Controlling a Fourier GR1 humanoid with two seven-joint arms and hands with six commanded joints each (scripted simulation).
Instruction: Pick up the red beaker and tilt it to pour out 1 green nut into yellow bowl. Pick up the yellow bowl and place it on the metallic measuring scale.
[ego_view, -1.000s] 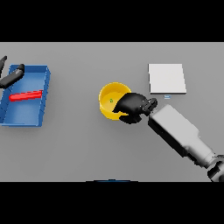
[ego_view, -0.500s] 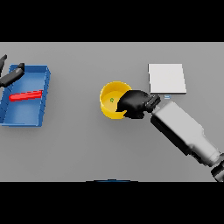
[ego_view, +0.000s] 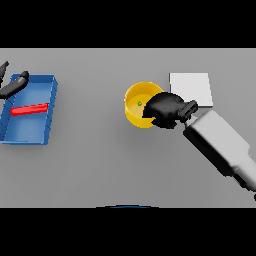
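With my right hand (ego_view: 164, 110) clamped on the round yellow bowl (ego_view: 136, 102), I'd keep it level carrying it onto the flat metallic measuring scale (ego_view: 190, 88), so the small green nut (ego_view: 140, 104) stays in.

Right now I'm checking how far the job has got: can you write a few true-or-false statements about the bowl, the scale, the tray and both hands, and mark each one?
1. The round yellow bowl holds a small green nut. True.
2. The yellow bowl sits on the flat square metallic measuring scale. False: it is beside the scale, to its left.
3. The dark right hand grips the bowl's right rim. True.
4. The long red beaker stands upright on the grey table. False: it lies flat inside the blue rectangular tray.
5. The dark left hand holds the beaker. False: it shows at the tray's far left corner, apart from the beaker.
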